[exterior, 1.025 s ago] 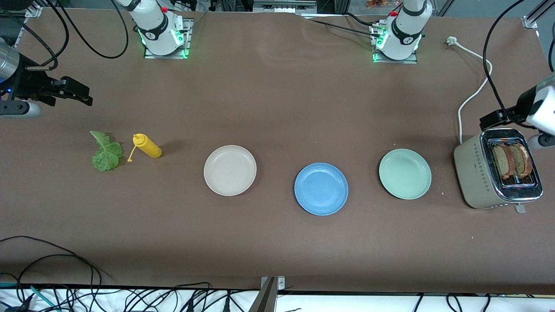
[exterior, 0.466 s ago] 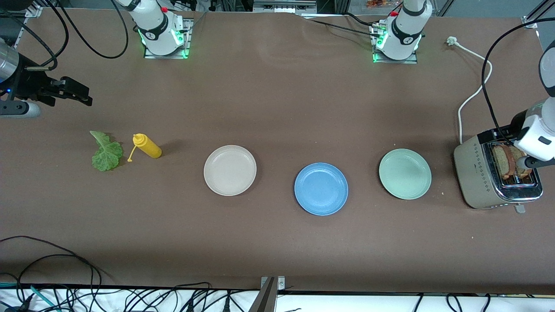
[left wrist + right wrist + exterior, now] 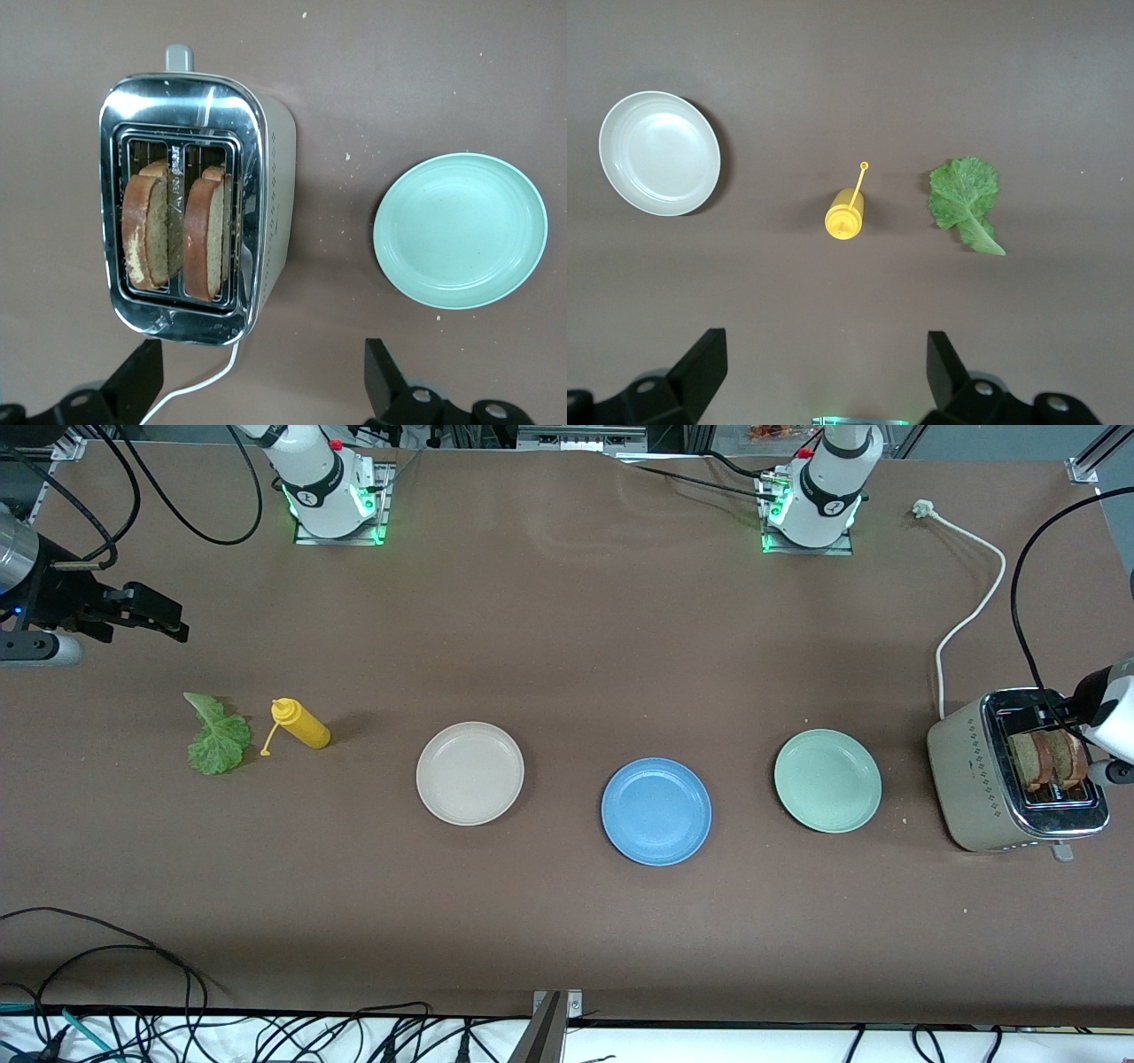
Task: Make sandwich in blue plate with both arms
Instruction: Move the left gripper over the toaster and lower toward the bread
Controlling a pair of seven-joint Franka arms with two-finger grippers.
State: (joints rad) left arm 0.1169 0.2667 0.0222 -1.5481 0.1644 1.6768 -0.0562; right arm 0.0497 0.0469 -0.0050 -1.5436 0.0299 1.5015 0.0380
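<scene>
The left pincer (image 3: 257, 390) is hanging spread above the toaster (image 3: 190, 208) holding two bread slices (image 3: 177, 235); the right pincer (image 3: 824, 376) is waiting spread above the lettuce leaf (image 3: 966, 202).

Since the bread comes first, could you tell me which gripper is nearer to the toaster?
Left. The left gripper is open above the toaster holding the bread slices; the right gripper waits open at the right arm's end, near the lettuce leaf.

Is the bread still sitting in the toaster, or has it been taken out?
Still in. Two brown slices stand upright in the toaster, one per slot, and the blue plate is empty.
</scene>
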